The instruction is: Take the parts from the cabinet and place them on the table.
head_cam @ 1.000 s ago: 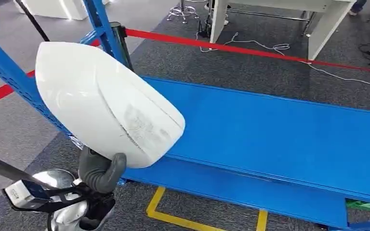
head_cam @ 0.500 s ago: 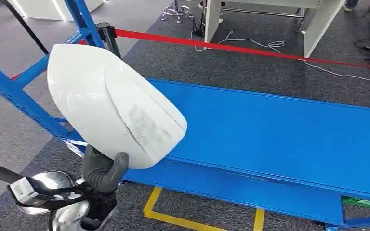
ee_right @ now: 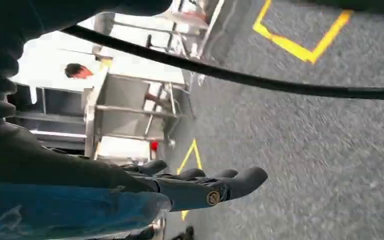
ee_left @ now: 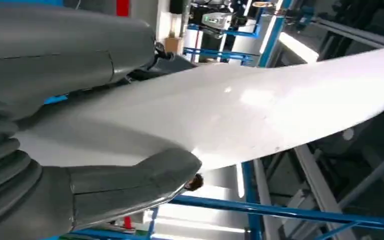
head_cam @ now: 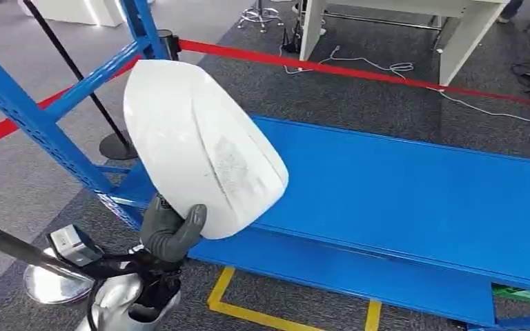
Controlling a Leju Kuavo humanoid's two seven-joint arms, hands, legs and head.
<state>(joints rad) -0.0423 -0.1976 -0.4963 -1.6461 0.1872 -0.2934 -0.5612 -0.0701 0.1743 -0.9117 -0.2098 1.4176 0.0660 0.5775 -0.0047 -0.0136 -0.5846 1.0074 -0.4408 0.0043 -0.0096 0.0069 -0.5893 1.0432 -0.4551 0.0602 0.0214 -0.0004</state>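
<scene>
- The left hand, at about 7 o'clock in the head view, grips the lower edge of the white part, thumb and fingers clamped on its rim.
- The white part is held up, tilted, over the near left end of the blue table.
- The right hand hangs over grey carpet, its fingers straight, close together and holding nothing.
- Toward 12 o'clock, a red barrier tape crosses the floor.

No text, label, brand, number or sign can be read in any view. The smudged grey patch on the large white curved plastic shell, toward its 4 o'clock edge, shows no legible characters.
</scene>
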